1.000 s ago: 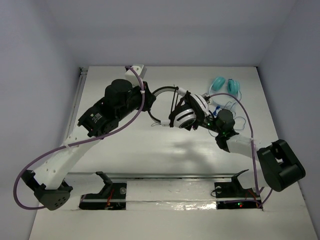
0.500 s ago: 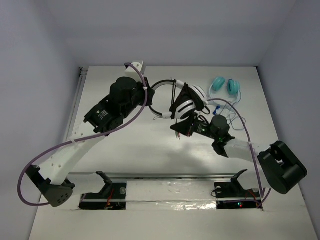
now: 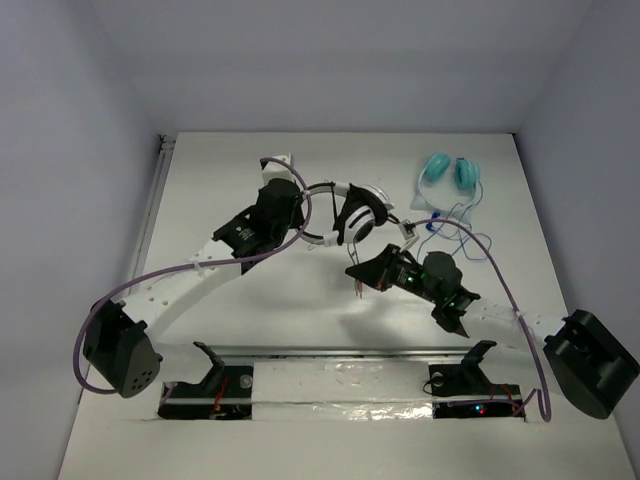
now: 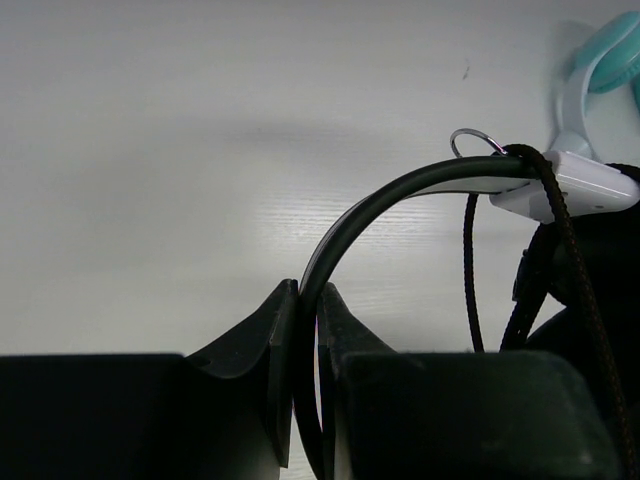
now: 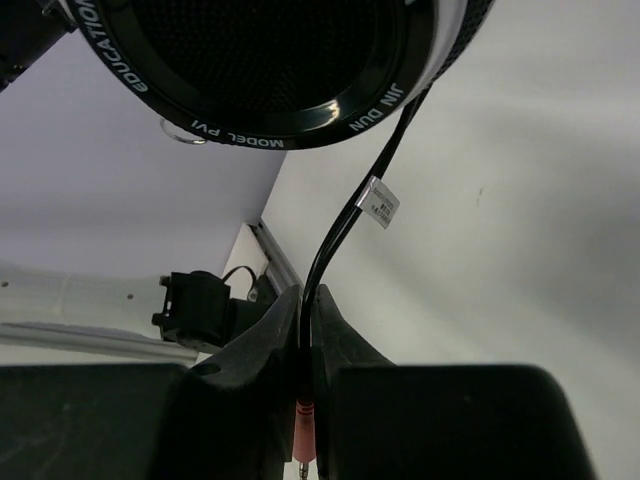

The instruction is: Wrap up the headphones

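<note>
Your left gripper is pressed tight on the thin black headband of the black-and-white over-ear headphones, held up over the middle of the white table. Your right gripper, at their 6 o'clock, pinches the long thin black cable just above its plug.

Assessment: the set looks light. The band is springy and slick, so grip it close to a cup. The cable is limp and kink-prone, so wind it without tension.

Teal headphones lie apart at 2 o'clock.
</note>
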Controlling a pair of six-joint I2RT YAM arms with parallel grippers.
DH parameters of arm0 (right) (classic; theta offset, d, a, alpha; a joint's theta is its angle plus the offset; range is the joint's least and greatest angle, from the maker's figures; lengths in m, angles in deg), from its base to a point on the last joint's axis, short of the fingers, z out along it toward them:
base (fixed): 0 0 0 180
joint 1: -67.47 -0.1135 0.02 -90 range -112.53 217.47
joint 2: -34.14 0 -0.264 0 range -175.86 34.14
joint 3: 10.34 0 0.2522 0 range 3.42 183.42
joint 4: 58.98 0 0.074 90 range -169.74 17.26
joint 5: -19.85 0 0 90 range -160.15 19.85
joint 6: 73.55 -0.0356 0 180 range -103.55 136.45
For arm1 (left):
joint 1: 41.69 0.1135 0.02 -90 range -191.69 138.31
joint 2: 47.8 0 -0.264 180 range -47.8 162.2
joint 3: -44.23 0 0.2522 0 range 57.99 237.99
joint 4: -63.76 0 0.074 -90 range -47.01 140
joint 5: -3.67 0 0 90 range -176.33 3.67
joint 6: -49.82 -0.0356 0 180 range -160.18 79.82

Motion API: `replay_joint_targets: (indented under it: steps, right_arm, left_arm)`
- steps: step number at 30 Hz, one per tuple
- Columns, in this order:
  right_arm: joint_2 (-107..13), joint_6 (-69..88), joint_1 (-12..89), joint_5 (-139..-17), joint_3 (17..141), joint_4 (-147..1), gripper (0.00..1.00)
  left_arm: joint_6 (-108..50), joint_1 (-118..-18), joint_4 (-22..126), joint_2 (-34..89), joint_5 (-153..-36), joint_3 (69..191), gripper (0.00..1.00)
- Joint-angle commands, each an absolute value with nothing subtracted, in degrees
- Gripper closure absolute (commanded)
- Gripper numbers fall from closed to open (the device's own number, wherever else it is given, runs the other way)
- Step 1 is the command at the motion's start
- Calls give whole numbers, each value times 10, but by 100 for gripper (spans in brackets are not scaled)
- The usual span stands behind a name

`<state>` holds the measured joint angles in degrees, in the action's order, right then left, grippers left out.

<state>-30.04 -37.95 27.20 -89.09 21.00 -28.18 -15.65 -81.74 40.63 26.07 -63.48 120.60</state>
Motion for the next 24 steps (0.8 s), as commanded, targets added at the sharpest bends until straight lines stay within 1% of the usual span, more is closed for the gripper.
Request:
replay_joint_targets:
  steps: [1,5,9,14,17,18,19,21,22,24]
  right_arm:
    - [-316,-404,259,-890,229,-315,100]
    - [-344,-437,254,-861,214,-307,100]
    - [-370,-453,254,-840,209,-305,91]
    - [-418,-437,254,-821,223,-333,88]
    - [-435,-441,254,-836,231,-315,82]
    - [-438,-443,254,-837,233,-313,79]
    - [-439,-439,254,-838,239,-319,67]
    - [-437,-427,254,-840,249,-336,54]
    - [-434,-415,254,-839,255,-363,44]
    - [-421,-405,254,-837,264,-386,36]
  left_arm:
    - [-103,-811,541,264,-595,1183,100]
    - [-82,-811,610,273,-591,1114,100]
    - [-72,-811,641,296,-593,1055,100]
    - [-50,-811,666,324,-601,1005,100]
    - [-48,-811,676,337,-594,982,100]
    - [-43,-811,681,339,-594,971,100]
    - [-42,-811,686,340,-594,965,100]
    - [-41,-811,698,346,-594,958,100]
    - [-42,-811,698,348,-593,957,100]
    - [-47,-811,704,355,-588,955,100]
